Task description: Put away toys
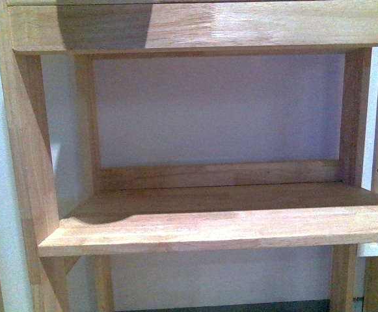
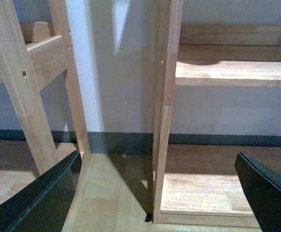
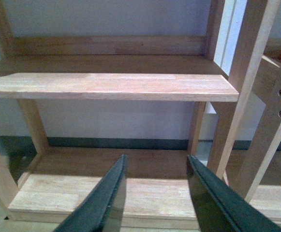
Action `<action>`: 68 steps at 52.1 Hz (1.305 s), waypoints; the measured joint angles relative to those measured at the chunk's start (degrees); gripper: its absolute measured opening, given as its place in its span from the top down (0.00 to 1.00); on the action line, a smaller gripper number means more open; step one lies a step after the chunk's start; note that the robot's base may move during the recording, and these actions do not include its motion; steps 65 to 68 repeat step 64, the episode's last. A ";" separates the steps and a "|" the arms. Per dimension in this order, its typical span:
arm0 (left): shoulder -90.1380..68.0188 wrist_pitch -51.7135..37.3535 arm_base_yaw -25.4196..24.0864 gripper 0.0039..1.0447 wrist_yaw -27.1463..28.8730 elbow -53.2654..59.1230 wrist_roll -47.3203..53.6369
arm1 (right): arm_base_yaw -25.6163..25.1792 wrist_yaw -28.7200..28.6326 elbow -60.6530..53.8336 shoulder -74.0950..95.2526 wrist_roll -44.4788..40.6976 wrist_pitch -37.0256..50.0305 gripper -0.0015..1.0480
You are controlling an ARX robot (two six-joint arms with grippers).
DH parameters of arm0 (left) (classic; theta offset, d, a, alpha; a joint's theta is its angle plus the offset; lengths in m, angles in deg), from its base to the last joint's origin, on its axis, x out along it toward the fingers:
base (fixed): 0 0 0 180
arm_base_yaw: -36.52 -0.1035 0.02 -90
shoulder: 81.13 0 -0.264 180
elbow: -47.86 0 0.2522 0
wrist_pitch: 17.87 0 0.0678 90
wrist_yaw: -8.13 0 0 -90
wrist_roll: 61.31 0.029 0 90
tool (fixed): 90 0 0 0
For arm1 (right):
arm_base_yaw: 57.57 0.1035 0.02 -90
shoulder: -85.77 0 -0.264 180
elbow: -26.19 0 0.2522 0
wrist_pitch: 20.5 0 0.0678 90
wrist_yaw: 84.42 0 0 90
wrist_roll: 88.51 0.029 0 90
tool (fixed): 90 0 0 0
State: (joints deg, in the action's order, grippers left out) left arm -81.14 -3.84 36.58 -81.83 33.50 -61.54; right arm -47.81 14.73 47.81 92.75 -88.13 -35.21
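the left gripper (image 2: 159, 193) is hanging with its dark fingers (image 2: 43, 198) spread wide, holding nothing. the right gripper (image 3: 155, 193) is showing a narrower gap, also gripping nothing.

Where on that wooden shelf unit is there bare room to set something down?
The middle shelf, bordered by the back rail and side posts, is bare. So is the bottom shelf beneath it. Nothing looks crowded; no toy is visible.

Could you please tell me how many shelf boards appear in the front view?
2: a top board across the upper edge and a middle board below it. Any lower boards sit below the frame, out of sight.
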 joint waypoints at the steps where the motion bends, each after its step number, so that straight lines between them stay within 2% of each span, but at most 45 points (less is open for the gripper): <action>1: 0.00 0.00 0.00 0.06 -0.02 0.00 0.00 | -0.83 -1.20 -0.28 -0.28 0.00 -0.04 0.74; 5: 0.00 0.00 0.00 0.06 0.00 0.00 0.00 | -6.38 -7.85 -1.40 -1.20 -0.09 -0.07 0.85; 8: 0.00 0.00 0.00 0.06 0.00 0.00 0.00 | -9.11 -8.48 -2.23 -1.86 -0.15 -0.04 0.97; 48: 0.00 0.00 0.00 0.06 -0.02 0.00 0.00 | -9.62 -9.18 -7.06 -6.56 -0.24 0.74 0.96; 51: 0.00 0.00 0.00 0.06 0.00 0.00 0.00 | -9.62 -9.18 -7.06 -6.58 -0.22 0.74 0.85; 60: 0.00 0.00 0.00 0.06 -0.02 0.00 0.00 | -9.62 -9.16 -7.06 -6.58 -0.22 0.74 0.62; 64: 0.00 0.00 0.00 0.06 -0.02 0.00 0.00 | -9.62 -9.18 -7.06 -6.58 -0.22 0.74 0.47; 68: 0.00 0.00 0.00 0.06 -0.02 0.00 0.00 | -9.62 -9.18 -7.06 -6.58 -0.22 0.74 0.47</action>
